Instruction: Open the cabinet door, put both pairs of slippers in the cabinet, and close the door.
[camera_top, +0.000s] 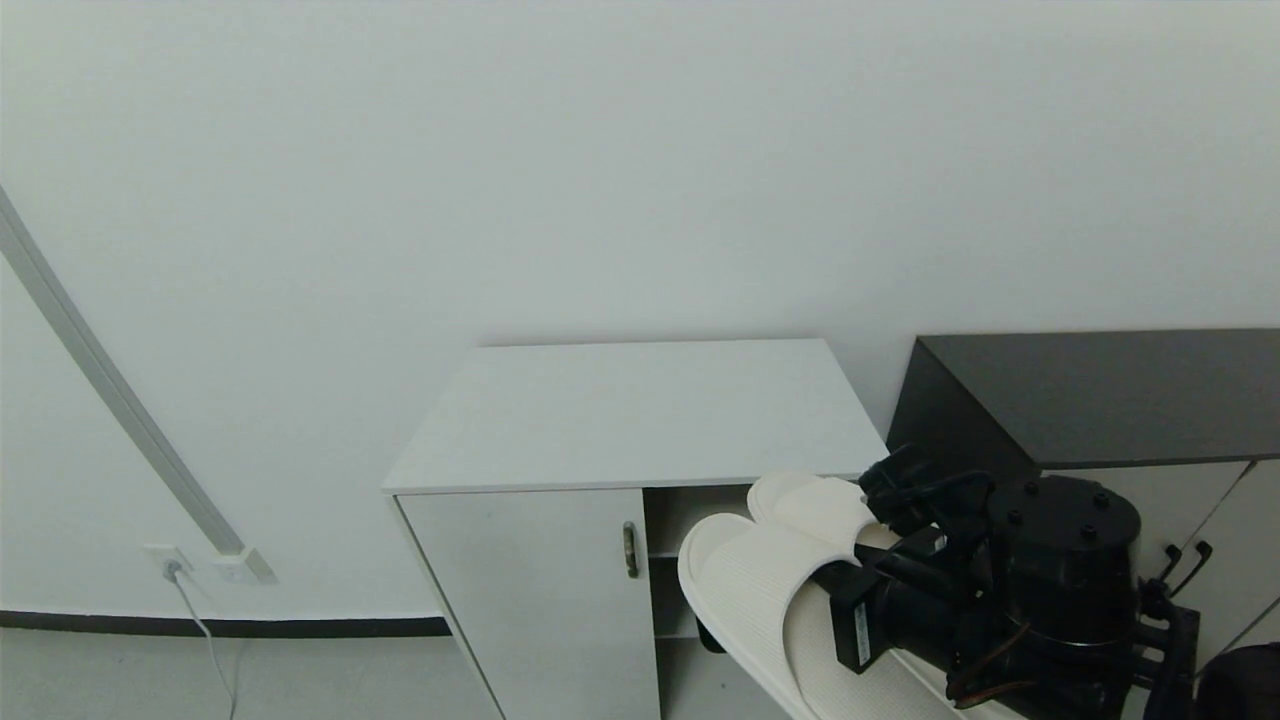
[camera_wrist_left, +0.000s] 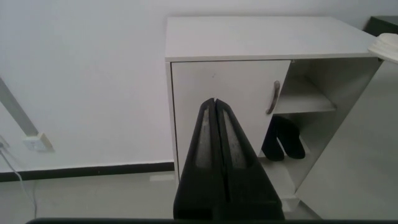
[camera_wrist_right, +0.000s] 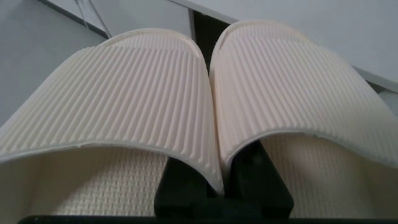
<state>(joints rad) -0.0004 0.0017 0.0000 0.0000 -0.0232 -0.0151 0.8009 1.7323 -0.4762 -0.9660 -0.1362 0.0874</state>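
Cream slippers (camera_top: 745, 590) in right hand (camera_wrist_right: 224, 193), dark pair (camera_wrist_left: 283, 138) inside open cabinet (camera_top: 640, 410)

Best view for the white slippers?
Right wrist view: white slippers side by side, close, ribbed uppers plain. Head view shows them held at the open cabinet; left wrist view catches one edge.

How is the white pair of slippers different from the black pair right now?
The white slippers are pale and ribbed; the black slippers are dark. The white slippers are clamped in the right gripper, outside the cabinet; the black slippers sit inside it, under a shelf. In each pair, the two slippers lie side by side.
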